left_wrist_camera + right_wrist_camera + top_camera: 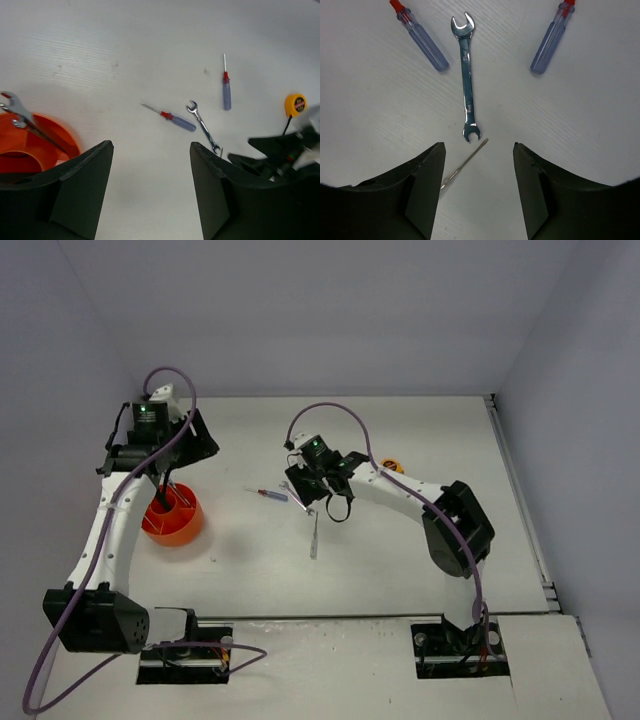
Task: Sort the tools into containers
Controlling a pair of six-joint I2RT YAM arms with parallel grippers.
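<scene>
Right claw [477, 147], spread and empty, hovers just short of wrench [467, 80], whose long axis runs from far left to near right.

No text, number or brand reads clearly in any view.

Wrench [468, 80], lying mid-tabletop [400, 420]: faint stamped marks at two spots along the shank, one near each end. Too small and glare-washed to read.

Tape measure [295, 105], right of centre toward the far edge: dark label on the yellow case with pale marks on it. Blurred, cannot tell whether letters or figures.
</scene>
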